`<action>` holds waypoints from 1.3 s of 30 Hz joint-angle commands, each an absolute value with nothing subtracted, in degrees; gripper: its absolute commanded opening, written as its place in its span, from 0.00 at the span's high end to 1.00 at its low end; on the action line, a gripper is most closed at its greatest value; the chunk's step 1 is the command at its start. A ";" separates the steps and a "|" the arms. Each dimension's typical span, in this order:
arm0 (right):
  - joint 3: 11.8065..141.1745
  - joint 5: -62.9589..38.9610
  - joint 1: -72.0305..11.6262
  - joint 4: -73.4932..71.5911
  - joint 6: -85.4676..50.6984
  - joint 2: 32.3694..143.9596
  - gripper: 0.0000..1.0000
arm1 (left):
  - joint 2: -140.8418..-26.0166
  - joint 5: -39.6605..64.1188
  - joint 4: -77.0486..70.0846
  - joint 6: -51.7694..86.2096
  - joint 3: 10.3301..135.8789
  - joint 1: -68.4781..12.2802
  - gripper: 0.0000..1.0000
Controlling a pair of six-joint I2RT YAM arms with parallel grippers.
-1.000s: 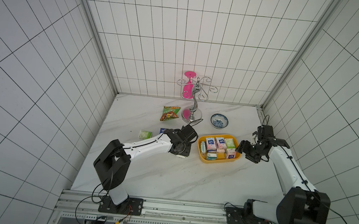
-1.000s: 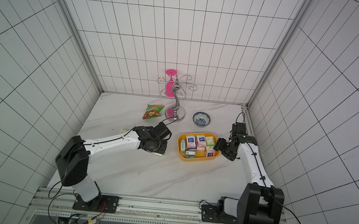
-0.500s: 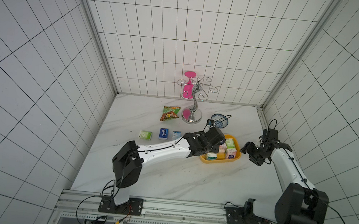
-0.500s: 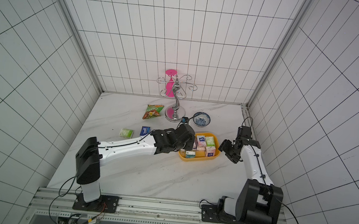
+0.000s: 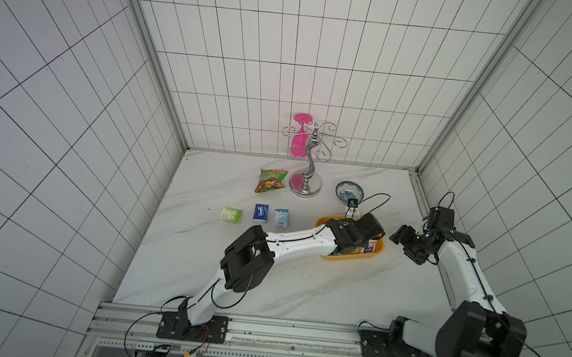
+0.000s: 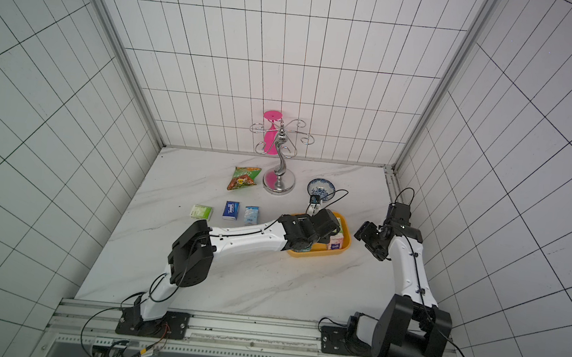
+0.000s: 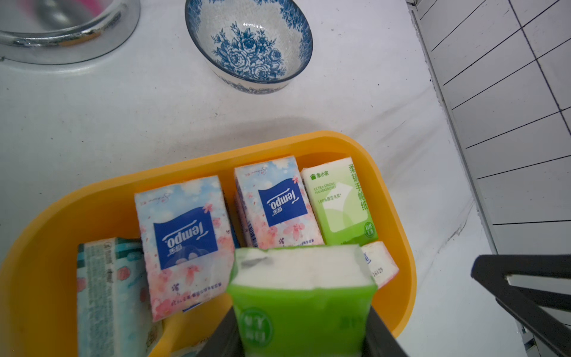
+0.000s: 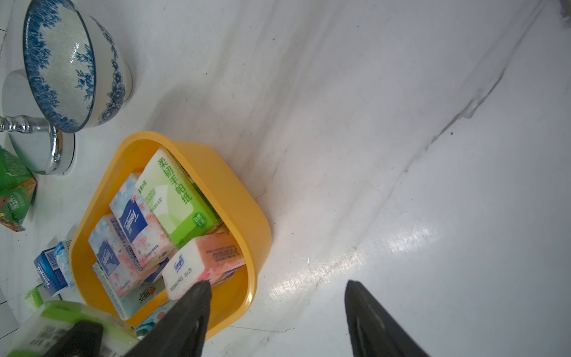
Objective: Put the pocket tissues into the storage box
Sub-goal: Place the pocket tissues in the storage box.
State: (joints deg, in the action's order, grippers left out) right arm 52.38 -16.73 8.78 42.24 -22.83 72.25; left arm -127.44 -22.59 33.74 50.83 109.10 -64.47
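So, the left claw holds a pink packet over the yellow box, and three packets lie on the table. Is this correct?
Not quite. The left claw holds a green packet, not a pink one; the left wrist view shows it over the yellow box. The rest is right.

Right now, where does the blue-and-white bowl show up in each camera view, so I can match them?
Both top views: bowl behind the storage box, right of the chrome stand.
Left wrist: bowl on the table beyond the storage box's rim.
Right wrist: bowl next to the chrome stand, apart from the storage box.
Shared landmark: the storage box.
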 commanded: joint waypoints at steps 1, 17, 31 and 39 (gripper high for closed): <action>51.06 -17.14 9.56 42.54 -22.12 71.58 0.28 | -130.26 -24.43 35.59 52.25 111.30 -64.92 0.54; 52.21 -20.64 9.58 43.59 -20.13 72.32 0.29 | -126.37 -22.55 35.08 52.11 109.26 -64.94 0.22; 55.07 -17.11 -2.53 47.12 -24.72 70.40 0.29 | -99.55 -18.77 40.80 44.07 89.39 -55.41 0.18; 60.84 -15.22 -2.90 53.59 -21.94 66.45 0.29 | -83.68 -15.28 43.69 40.39 69.42 -44.27 0.18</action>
